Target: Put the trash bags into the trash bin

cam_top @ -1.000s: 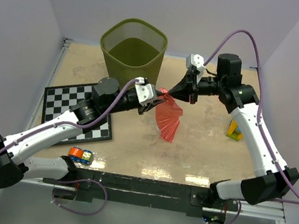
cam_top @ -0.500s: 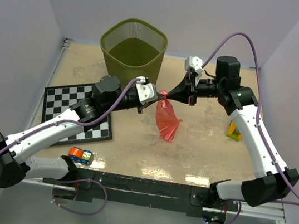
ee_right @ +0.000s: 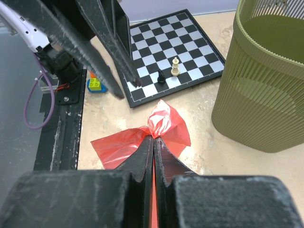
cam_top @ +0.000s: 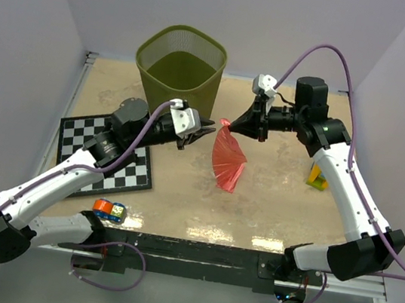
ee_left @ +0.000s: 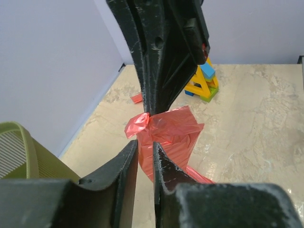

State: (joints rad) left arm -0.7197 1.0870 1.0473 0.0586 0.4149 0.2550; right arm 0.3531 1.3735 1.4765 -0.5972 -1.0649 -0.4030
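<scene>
A crinkly red trash bag hangs over the table's middle, its bunched top pinched in my right gripper, which is shut on it. The bag's knot-like tip pokes out past those jaws. My left gripper sits just left of the bag, apart from it, jaws slightly open with nothing between them. The olive-green mesh trash bin stands upright behind the left gripper. A second small red strip lies flat on the table beyond the bag.
A chessboard lies at the left under my left arm, with two chess pieces on it. A small toy sits near the front edge. Yellow and blue blocks stand at the right.
My left gripper closed near the bag's top, then let go and drew back to the left. The bag now hangs fanned out from the right gripper.
</scene>
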